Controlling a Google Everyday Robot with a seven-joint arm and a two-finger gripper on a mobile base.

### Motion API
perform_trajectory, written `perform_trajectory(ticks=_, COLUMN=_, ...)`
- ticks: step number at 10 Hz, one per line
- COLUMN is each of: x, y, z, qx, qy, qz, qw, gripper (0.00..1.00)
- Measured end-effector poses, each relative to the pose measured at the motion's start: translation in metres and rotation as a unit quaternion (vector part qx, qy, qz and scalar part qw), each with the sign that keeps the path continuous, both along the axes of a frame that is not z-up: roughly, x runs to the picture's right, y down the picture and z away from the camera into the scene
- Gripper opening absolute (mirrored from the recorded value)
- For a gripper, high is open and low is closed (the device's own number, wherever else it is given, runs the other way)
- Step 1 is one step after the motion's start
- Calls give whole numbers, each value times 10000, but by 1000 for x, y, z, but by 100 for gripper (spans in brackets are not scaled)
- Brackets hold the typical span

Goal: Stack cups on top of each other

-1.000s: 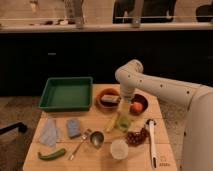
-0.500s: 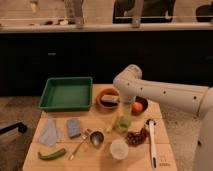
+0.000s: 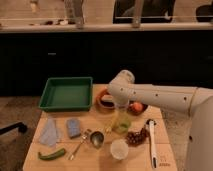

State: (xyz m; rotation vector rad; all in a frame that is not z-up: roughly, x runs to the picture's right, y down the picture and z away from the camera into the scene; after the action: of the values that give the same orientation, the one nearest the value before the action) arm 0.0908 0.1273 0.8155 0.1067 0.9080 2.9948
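Wooden bench (image 3: 90, 161) in a dim room: gripper (image 3: 121, 116) hangs straight down onto the yellow-green cup (image 3: 121, 128) mid-bench, spread or closed cannot be told, and the grey metal cup (image 3: 96, 138) stands near it, front-edge and green tray (image 3: 66, 106) side, so the carry is probably that short diagonal.

Your gripper (image 3: 121, 114) hangs right over the green cup (image 3: 121, 126) and hides its rim, so you cannot tell whether they touch. The arm (image 3: 150, 96) covers part of one bowl (image 3: 102, 104) and the edge of the second bowl (image 3: 144, 108). The orange thing (image 3: 135, 106) inside is perhaps fruit, too blurred to say. The table (image 3: 35, 152) runs off the bottom edge.
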Motion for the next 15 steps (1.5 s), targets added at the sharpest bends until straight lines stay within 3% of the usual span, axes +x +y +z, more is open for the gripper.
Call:
perform_trajectory(ticks=7, x=1, y=2, z=10, qx=-300, qy=-829, qz=-201, qw=9959, gripper=80)
perform_trajectory(ticks=10, x=5, y=4, z=14, qx=-428, qy=-949, qz=-256, qw=9942, gripper=80)
perform_trajectory(ticks=15, x=5, y=4, z=25, qx=-554, qy=-907, qz=-316, qw=9938, gripper=80)
